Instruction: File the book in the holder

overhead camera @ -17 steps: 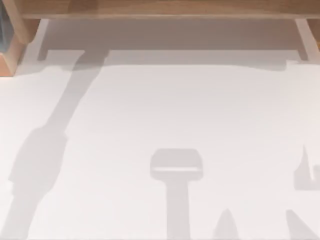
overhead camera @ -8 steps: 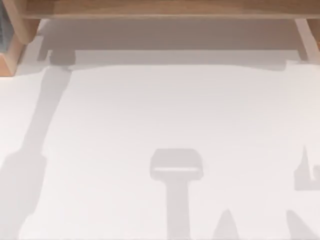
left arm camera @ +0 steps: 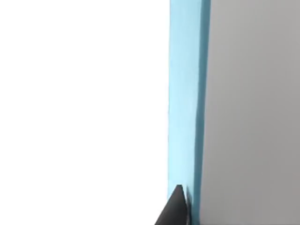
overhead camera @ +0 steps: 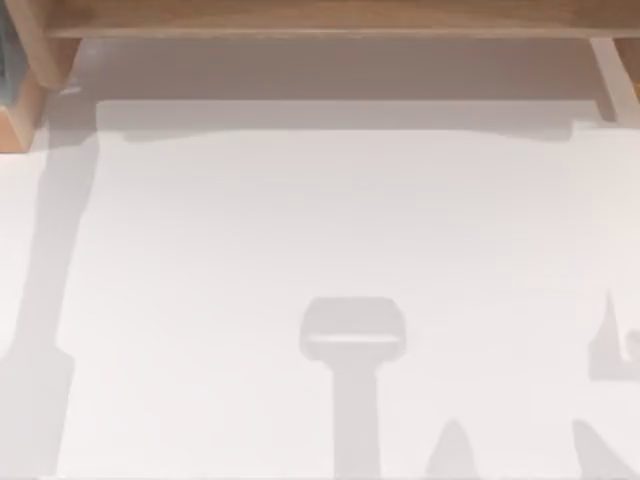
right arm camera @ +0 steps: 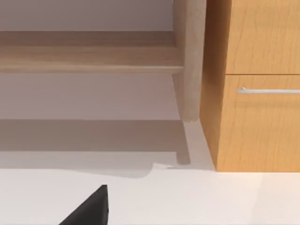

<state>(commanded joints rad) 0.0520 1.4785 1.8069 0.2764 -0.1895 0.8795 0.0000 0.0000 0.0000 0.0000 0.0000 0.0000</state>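
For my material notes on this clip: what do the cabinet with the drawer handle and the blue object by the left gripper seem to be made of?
The cabinet looks like orange-toned wood or wood veneer, with visible grain and a matte finish. Its handle looks like brushed metal, being silvery and thin. The blue object is smooth, flat and uniformly coloured, possibly a card or plastic book cover; no texture settles which.

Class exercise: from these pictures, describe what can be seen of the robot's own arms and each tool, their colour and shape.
Little shows. The left tool's fingertip is matte black, tapering to a point. The right tool's fingertip is a black wedge with a straight edge. No cables or markings appear.
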